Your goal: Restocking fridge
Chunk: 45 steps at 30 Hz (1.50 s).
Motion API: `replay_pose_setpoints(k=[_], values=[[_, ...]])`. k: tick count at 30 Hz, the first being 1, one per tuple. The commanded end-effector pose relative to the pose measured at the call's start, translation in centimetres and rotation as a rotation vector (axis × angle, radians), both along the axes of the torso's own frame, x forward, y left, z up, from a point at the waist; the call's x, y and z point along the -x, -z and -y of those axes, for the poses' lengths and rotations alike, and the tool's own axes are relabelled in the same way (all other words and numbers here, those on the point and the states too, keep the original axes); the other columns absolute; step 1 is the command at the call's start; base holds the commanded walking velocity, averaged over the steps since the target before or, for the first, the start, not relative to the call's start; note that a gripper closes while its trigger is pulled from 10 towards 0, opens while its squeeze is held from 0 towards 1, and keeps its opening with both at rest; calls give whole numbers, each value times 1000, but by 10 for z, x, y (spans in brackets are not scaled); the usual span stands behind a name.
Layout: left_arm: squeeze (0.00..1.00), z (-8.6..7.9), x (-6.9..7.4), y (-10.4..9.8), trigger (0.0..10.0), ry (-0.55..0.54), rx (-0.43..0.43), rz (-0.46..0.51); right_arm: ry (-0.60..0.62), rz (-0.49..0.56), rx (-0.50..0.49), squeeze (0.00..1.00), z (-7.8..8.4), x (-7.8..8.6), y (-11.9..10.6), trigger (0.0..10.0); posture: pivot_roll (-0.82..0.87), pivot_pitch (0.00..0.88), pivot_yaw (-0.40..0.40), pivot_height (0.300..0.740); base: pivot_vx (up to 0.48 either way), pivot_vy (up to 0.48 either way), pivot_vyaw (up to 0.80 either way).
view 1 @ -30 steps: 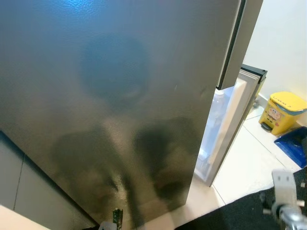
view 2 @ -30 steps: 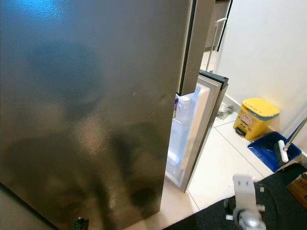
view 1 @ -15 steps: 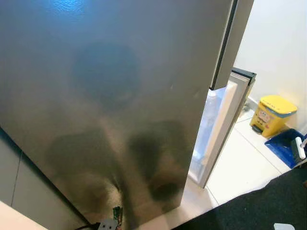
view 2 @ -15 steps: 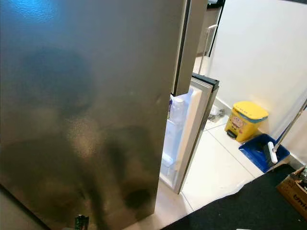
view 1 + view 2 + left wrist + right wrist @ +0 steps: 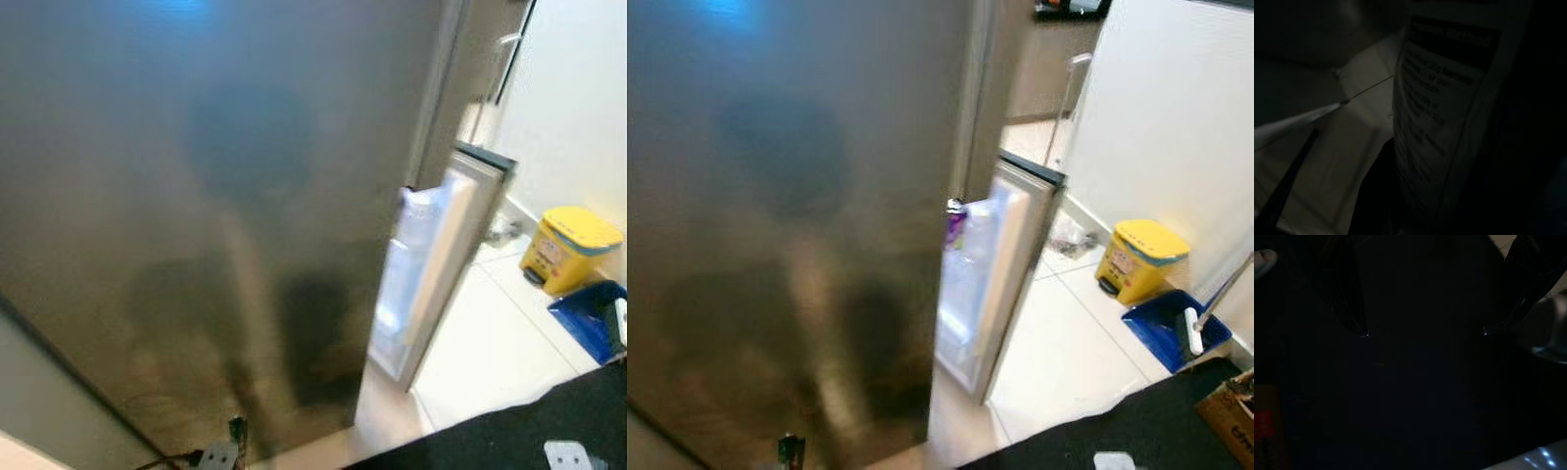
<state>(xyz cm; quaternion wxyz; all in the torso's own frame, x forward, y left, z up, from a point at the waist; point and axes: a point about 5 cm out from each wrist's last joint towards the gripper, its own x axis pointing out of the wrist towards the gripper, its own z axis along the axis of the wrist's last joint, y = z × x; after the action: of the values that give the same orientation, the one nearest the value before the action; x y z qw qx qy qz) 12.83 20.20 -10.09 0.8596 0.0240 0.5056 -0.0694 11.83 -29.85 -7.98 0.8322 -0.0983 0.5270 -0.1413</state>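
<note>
Left gripper (image 5: pixel 1464 147): your left wrist view is very dark. A pale carton (image 5: pixel 1449 112) with a block of printed text on its side stands right against the lens, between the fingers as far as you can make out. Whether the fingers are clamped on it, you cannot tell. Behind the carton lies pale tiled floor (image 5: pixel 1337 147).

Right gripper (image 5: pixel 1422 333): your right wrist view is nearly black. Two dark fingers (image 5: pixel 1347 308) show with their tips set well apart, so the gripper is spread wide. Nothing lies between the tips.

Fridge (image 5: pixel 216 196): a broad brushed-steel door takes up the left and centre of your eye views, close to the camera and blurred. Dim reflections show on it.

Lower fridge door (image 5: pixel 1009 264): it stands ajar to the right of the steel panel, with a lit white interior.

Bottle (image 5: pixel 955 220): the right eye view shows it in the door shelf, with a purple label. In the left eye view you can make out only a pale bottle shape (image 5: pixel 416 220) there.

Floor items, far right: a yellow pedal bin (image 5: pixel 570 250) stands by the white wall. A blue dustpan (image 5: pixel 1176 328) lies just nearer than the bin. A dark mat (image 5: pixel 509 441) covers the near right corner. The right eye view also shows the edge of a cardboard box (image 5: pixel 1229 411) at far right.
</note>
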Motion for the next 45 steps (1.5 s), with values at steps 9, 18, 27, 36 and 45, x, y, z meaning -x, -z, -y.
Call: replay_pose_setpoints(k=[9, 18, 27, 36, 45], values=[[0, 9, 3, 2, 10000, 5, 22, -12, -18, -8, -12, 0, -6, -3, 2, 10000, 2, 0, -21, 740, 0, -480, 0], [0, 11, 3, 3, 10000, -1, 30, -15, -53, 32, 10, 0, -1, -17, -5, 10000, 1, 0, -27, 740, 0, -480, 0], [0, 12, 5, 3, 10000, 0, 28, -19, -122, 164, 48, 0, 8, -60, -29, 10000, -3, 0, -33, 740, 0, -452, 0], [0, 15, 5, 4, 10000, 1, 32, -21, -168, 202, 53, 0, 7, -75, -37, 10000, -4, 0, -33, 740, 0, -393, 0], [0, 15, 4, 4, 10000, -17, 25, -24, -221, 203, -8, 0, -1, -77, -35, 10000, -7, 0, -32, 740, 0, -165, 267]])
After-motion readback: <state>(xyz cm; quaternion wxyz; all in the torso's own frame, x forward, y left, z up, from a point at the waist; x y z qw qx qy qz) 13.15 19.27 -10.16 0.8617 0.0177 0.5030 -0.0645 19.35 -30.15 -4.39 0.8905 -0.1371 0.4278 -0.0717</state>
